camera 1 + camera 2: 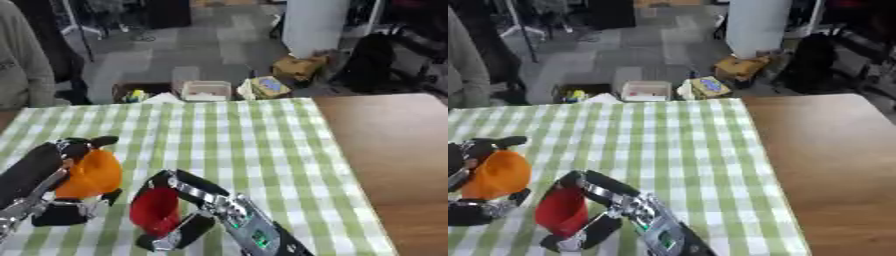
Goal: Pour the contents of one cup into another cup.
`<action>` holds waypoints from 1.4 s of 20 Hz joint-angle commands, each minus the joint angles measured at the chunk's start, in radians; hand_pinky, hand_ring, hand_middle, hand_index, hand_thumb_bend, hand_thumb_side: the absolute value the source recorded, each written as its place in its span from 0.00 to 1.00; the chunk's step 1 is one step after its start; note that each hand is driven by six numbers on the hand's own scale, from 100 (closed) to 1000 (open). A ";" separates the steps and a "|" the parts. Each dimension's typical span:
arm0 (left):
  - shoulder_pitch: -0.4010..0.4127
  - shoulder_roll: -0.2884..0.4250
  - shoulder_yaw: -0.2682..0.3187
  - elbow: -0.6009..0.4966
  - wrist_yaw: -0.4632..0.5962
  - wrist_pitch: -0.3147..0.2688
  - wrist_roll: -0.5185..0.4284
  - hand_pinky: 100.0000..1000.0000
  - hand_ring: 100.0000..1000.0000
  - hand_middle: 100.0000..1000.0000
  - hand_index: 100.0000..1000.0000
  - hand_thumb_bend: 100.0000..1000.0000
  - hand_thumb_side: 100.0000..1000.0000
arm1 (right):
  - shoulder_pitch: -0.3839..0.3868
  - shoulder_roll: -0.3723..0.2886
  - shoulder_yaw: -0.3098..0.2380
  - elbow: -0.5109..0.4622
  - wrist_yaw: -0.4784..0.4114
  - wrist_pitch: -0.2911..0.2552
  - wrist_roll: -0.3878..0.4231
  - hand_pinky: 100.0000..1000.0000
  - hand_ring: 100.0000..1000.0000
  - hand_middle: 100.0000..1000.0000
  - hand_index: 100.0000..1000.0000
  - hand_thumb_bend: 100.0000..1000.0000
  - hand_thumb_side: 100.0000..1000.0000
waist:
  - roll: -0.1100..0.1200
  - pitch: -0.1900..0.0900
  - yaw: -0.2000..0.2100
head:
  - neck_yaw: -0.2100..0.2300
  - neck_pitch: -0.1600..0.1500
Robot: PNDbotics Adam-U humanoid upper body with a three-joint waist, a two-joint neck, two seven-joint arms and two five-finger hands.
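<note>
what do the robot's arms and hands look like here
Both are mostly black with silver metal parts. The left robot hand has black fingers and thumb on a silver linkage, below a black forearm. The right robot hand shows black fingers, shiny silver joints and a small green patch on its wrist housing.

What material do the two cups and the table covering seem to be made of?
Orange cup, in the left hand: probably plastic, with even opaque colour and a smooth, slightly glossy wall. Red cup, in the right hand: likely the same plastic. Green-and-white checked cloth: looks like matte fabric, though coated vinyl is possible.
</note>
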 commanded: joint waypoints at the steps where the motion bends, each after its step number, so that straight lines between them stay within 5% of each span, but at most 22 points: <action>1: 0.022 -0.020 0.012 -0.056 0.056 0.017 0.056 0.00 0.10 0.44 0.92 0.00 0.32 | -0.007 -0.020 -0.027 0.028 0.053 -0.010 -0.054 0.51 0.40 0.27 0.71 0.05 0.00 | 0.001 -0.012 -0.003 | 0.006 -0.020; 3: 0.053 -0.035 0.003 -0.091 0.089 0.024 0.089 0.00 0.10 0.45 0.92 0.00 0.34 | -0.002 -0.034 -0.034 0.053 0.086 -0.018 -0.084 0.66 0.51 0.38 0.81 0.41 0.17 | -0.002 -0.010 -0.006 | 0.008 -0.022; 4: 0.066 -0.039 -0.002 -0.101 0.107 0.028 0.107 0.00 0.10 0.45 0.92 0.00 0.35 | -0.001 -0.040 -0.036 0.063 0.104 -0.023 -0.093 0.81 0.65 0.51 0.89 0.60 0.33 | -0.004 -0.009 -0.008 | 0.010 -0.023; 6: 0.085 -0.039 -0.007 -0.111 0.145 0.030 0.145 0.00 0.10 0.45 0.92 0.00 0.35 | 0.001 -0.054 -0.045 0.072 0.142 -0.036 -0.101 0.92 0.76 0.66 0.94 0.71 0.42 | -0.007 -0.009 -0.011 | 0.014 -0.024; 16: 0.110 -0.023 0.007 -0.025 0.319 0.013 0.285 0.00 0.17 0.49 0.94 0.00 0.37 | 0.000 -0.080 -0.116 0.030 0.308 -0.035 -0.191 0.95 0.76 0.69 0.95 0.77 0.52 | -0.021 -0.005 -0.022 | 0.030 -0.029; 19: 0.101 -0.023 0.022 0.036 0.364 0.009 0.295 0.13 0.31 0.57 0.97 0.00 0.33 | 0.006 -0.090 -0.134 -0.008 0.299 -0.023 -0.235 0.94 0.74 0.65 0.94 0.75 0.52 | -0.028 -0.002 -0.027 | 0.036 -0.032; 21: 0.094 -0.017 0.031 0.080 0.396 0.000 0.297 0.25 0.41 0.66 1.00 0.23 0.39 | 0.008 -0.100 -0.142 -0.041 0.275 -0.008 -0.264 0.93 0.72 0.62 0.93 0.74 0.52 | -0.032 0.000 -0.031 | 0.041 -0.034; 22: 0.090 -0.014 0.035 0.101 0.411 -0.007 0.297 0.32 0.48 0.71 1.00 0.53 0.44 | 0.010 -0.105 -0.145 -0.059 0.261 0.000 -0.276 0.93 0.71 0.61 0.93 0.73 0.52 | -0.034 0.001 -0.034 | 0.043 -0.035; 25: 0.082 0.002 0.049 0.151 0.453 -0.037 0.292 0.43 0.60 0.79 1.00 0.96 0.47 | 0.019 -0.123 -0.157 -0.109 0.215 0.029 -0.304 0.92 0.69 0.58 0.93 0.73 0.52 | -0.039 0.001 -0.039 | 0.049 -0.040; 28: 0.083 0.010 0.066 0.161 0.458 -0.068 0.291 0.50 0.70 0.87 1.00 1.00 0.50 | 0.032 -0.137 -0.171 -0.155 0.168 0.057 -0.318 0.91 0.68 0.56 0.92 0.72 0.53 | -0.042 0.002 -0.040 | 0.054 -0.040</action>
